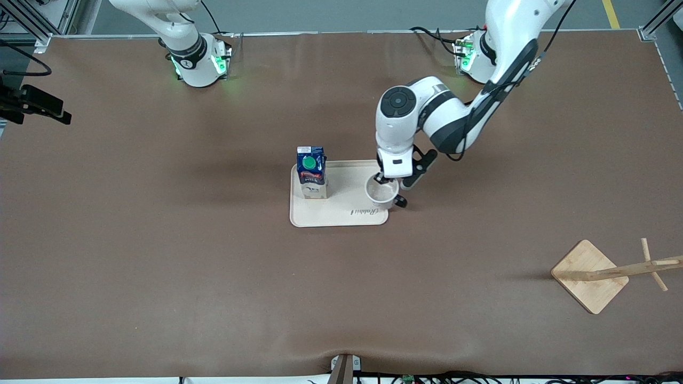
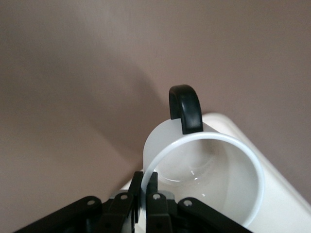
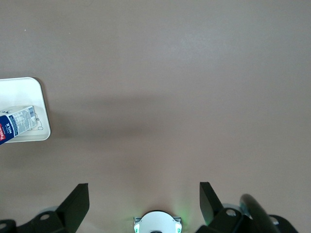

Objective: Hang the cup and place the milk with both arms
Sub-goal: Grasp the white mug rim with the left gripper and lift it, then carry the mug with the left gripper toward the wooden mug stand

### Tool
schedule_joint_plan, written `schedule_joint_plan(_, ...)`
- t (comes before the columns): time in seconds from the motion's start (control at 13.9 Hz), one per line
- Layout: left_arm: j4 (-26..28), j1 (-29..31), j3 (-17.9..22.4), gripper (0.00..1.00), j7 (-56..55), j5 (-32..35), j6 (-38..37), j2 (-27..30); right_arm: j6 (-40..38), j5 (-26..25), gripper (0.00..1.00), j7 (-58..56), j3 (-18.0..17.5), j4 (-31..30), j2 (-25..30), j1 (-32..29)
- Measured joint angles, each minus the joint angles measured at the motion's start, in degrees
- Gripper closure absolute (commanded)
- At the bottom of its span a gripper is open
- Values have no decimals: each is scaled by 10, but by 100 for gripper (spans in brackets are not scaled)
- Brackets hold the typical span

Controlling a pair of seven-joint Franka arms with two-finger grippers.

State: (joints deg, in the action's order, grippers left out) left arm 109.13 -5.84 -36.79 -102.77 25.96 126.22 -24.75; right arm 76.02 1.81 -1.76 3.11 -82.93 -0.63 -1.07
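Observation:
The white cup (image 1: 381, 193) is held upright just above the beige tray (image 1: 341, 214), at the tray's edge toward the left arm's end. Its black handle (image 2: 187, 108) points away from the tray. My left gripper (image 2: 146, 180) comes down from above and is shut on the cup's (image 2: 209, 170) rim, one finger inside and one outside. In the front view the left gripper (image 1: 382, 180) sits right over the cup. The dark-blue milk (image 1: 311, 172) with a green cap stands on the same tray, toward the right arm's end. My right gripper (image 3: 144, 194) waits open, high over bare table near its base, the milk (image 3: 17, 124) far off.
A wooden rack with a square base (image 1: 589, 277) and pegged pole (image 1: 640, 268) stands near the front camera at the left arm's end of the table. The brown tabletop (image 1: 160, 240) spreads around the tray.

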Motion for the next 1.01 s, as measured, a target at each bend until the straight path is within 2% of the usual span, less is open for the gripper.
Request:
schedule_joint_plan(0.29, -17, 44, 1, 100, 168, 1, -57, 73, 0, 0, 0, 0, 0, -3, -9, 0)
schedule_joint_plan(0.58, -18, 154, 2, 100, 367, 0, -75, 136, 0, 0, 0, 0, 1, -2, -15, 0)
schedule_joint_plan(0.79, -26, 212, 2, 100, 450, -1, -74, 151, -3, -1, 0, 0, 1, -3, -17, 0)
schedule_joint_plan(1.01, -54, 261, 2, 100, 544, -43, -74, 156, -8, -1, 0, 0, 1, -3, -24, 0)
